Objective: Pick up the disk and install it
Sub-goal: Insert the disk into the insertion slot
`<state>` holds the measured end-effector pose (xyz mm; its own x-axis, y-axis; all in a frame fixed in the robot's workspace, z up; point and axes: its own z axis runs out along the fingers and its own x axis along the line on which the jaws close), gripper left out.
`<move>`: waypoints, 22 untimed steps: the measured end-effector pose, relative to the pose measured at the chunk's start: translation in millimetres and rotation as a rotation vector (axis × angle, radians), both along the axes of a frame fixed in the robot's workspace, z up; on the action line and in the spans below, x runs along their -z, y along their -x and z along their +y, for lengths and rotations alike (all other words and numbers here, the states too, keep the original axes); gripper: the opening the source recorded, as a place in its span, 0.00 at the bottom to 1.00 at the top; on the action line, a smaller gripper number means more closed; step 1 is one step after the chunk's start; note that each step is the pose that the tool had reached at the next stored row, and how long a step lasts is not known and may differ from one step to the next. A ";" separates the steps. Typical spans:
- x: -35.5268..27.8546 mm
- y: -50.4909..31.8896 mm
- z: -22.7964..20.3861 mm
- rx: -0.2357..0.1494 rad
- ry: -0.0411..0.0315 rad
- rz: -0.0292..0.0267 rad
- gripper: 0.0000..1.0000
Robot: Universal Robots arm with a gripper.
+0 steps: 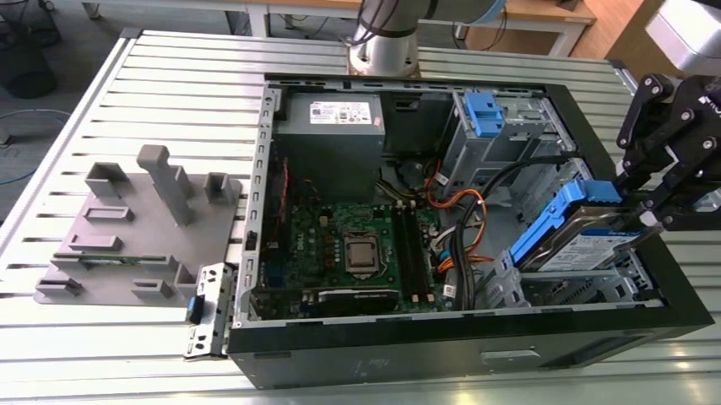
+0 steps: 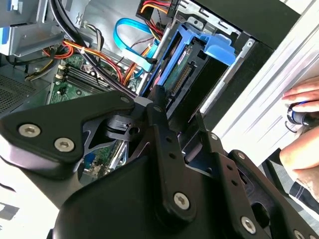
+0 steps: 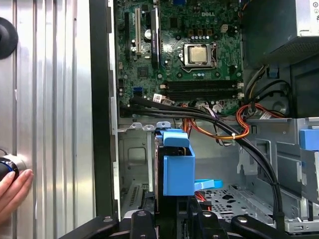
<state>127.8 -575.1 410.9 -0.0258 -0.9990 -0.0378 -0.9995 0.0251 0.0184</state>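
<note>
Disk (image 1: 575,232) tilted in gripper (image 1: 653,207)

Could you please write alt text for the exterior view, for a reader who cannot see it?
A black robot gripper holds a silver hard drive in a blue plastic bracket, tilted over the drive bay of an open black computer case on a slatted metal table.

Exterior overhead; wrist views close.

Disk (image 1: 586,240): silver metal body, glossy paper label, smooth blue plastic bracket. Pincer (image 1: 664,181): matt black metal links, bright screw heads. Tabletop (image 1: 169,84): ribbed, light brushed metal. Computer case (image 1: 451,346): matt black painted metal. Fixture (image 1: 135,228): matt grey plastic.
</note>
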 end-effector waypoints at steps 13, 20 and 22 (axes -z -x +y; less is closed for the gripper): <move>23.7 0.0 0.0 0.000 -0.0002 0.0000 0.35; 36.4 0.0 0.0 -0.001 0.0000 0.0000 0.35; 40.0 0.0 0.0 -0.001 -0.0001 0.0000 0.35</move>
